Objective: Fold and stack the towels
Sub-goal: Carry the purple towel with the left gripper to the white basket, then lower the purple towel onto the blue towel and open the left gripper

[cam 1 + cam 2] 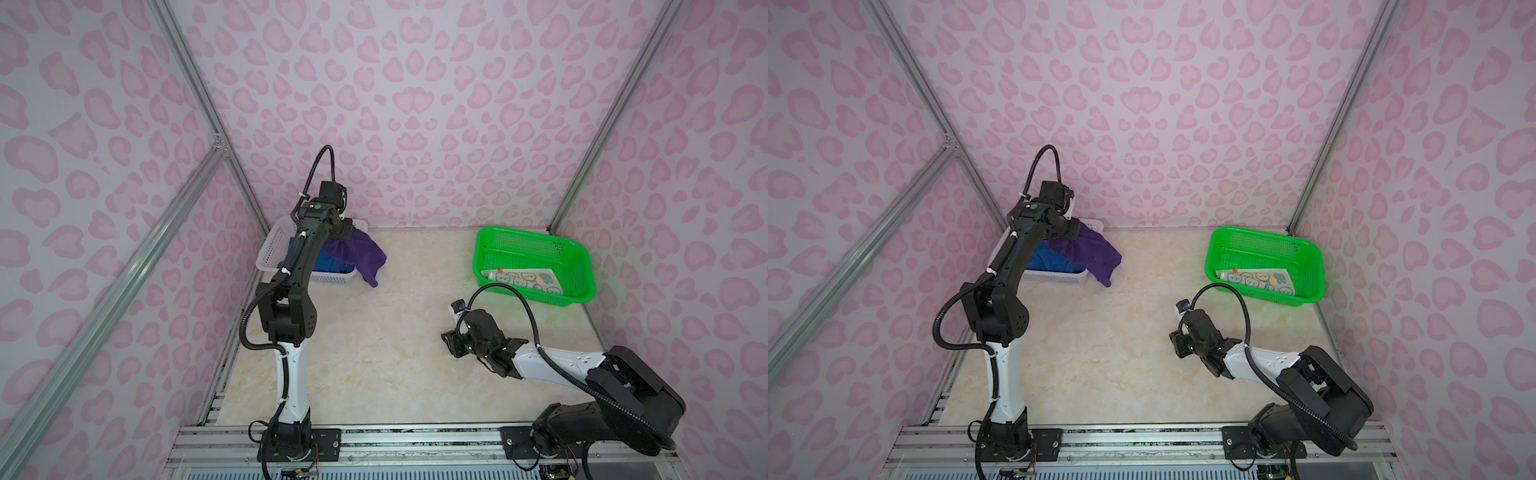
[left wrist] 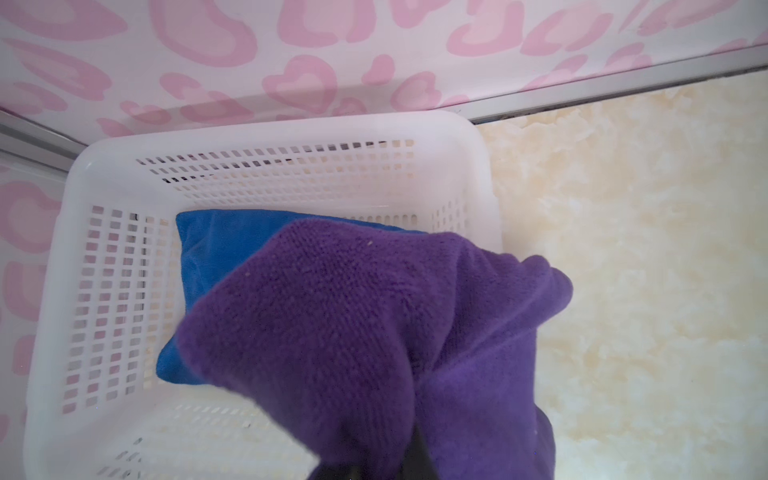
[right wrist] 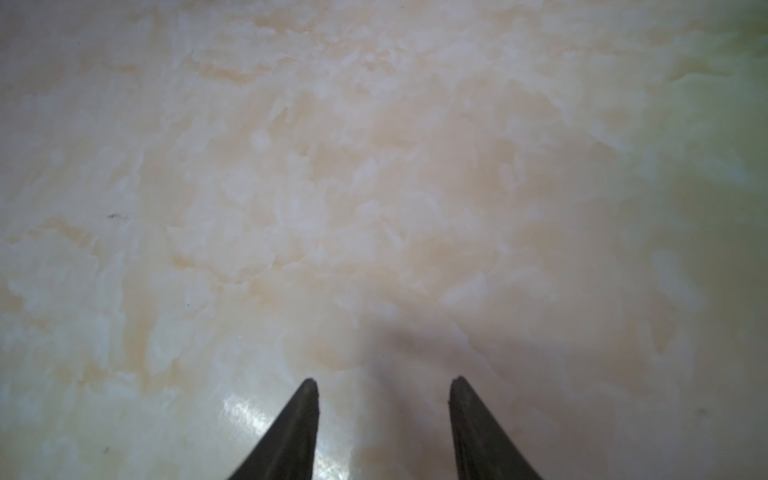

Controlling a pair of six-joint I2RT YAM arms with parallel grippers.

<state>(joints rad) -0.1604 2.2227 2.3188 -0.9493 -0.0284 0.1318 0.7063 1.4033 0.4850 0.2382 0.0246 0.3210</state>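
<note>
A dark purple towel point(image 1: 357, 253) point(image 1: 1094, 253) point(image 2: 353, 324) hangs from my left gripper point(image 1: 347, 233), which is shut on it above the white basket's right end. The cloth hides the jaws and droops over the basket's rim toward the table. A royal blue towel point(image 1: 326, 264) point(image 1: 1042, 257) point(image 2: 216, 249) lies in that basket, partly under the purple one. The cream towel with cartoon animal faces lies folded in the green basket. My right gripper point(image 1: 449, 343) point(image 1: 1177, 343) point(image 3: 384, 390) hovers open and empty, low over bare table.
The white perforated basket point(image 1: 270, 249) point(image 1: 1061, 276) point(image 2: 291, 166) sits in the back left corner against the wall. The green perforated basket point(image 1: 540, 245) point(image 1: 1266, 245) sits at the back right. A cream marbled tabletop point(image 1: 374, 332) spans between them, with patterned walls on three sides.
</note>
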